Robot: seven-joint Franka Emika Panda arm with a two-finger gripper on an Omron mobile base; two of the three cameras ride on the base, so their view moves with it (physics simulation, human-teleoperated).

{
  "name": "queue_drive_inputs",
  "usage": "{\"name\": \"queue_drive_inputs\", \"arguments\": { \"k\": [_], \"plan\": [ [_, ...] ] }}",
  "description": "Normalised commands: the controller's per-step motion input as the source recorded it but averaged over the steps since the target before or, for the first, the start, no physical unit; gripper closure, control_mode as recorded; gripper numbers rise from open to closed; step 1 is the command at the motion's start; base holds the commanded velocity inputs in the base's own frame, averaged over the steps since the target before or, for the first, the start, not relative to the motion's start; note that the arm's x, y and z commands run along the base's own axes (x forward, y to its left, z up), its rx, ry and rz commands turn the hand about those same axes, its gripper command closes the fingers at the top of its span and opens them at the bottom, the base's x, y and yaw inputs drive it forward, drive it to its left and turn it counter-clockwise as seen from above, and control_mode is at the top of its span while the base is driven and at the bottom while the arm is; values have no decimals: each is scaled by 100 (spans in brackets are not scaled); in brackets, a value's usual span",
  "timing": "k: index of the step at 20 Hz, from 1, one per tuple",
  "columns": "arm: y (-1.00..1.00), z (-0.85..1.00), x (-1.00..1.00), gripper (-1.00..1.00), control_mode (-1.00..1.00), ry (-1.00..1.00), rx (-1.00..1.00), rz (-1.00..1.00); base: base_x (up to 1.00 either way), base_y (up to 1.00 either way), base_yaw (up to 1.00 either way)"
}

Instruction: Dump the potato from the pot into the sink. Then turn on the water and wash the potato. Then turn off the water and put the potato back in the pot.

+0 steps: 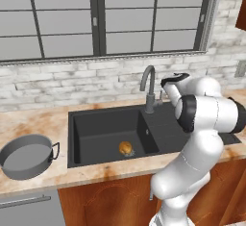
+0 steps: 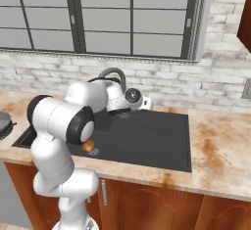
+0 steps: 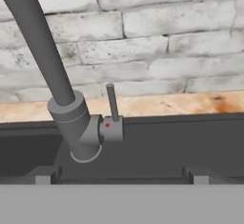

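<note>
The potato (image 1: 125, 147) lies on the sink (image 1: 89, 119) floor, at the basin's front right beside the drain, so the dumping is done; the pot (image 1: 26, 156) sits empty on the counter (image 1: 38, 119) off the sink's left edge, well apart from it. No water runs. The gripper (image 3: 119, 175) is spread wide and holds nothing, pointed at the faucet (image 1: 148, 88) at the sink's back edge, with the lever (image 3: 112, 101) standing upright on the right of the faucet base, just ahead of the fingertips (image 3: 43, 174). The step in hand looks to be turning the water on. The lever is thin, stiff metal and likely slick: a push against its upper end should serve better than a pinch. The potato looks firm, light and rounded; once wet it may roll or slip, so take it across its middle with the jaws well around it, clear of the drain.
</note>
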Motion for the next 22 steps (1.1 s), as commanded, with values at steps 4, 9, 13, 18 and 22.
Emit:
{"name": "queue_drive_inputs", "arguments": {
  "k": [4,9,13,18,22],
  "plan": [
    [2,-6,22,-100,-100,0,0,5,0,0,0],
    [0,-1,48,-100,-100,0,0,0,0,0,0],
    [0,-18,49,-100,-100,-2,0,0,0,0,0],
    [-3,-34,51,-100,-100,-5,0,0,0,0,0],
    [-20,-48,60,-100,-100,-5,0,0,0,0,0]
  ]
}}
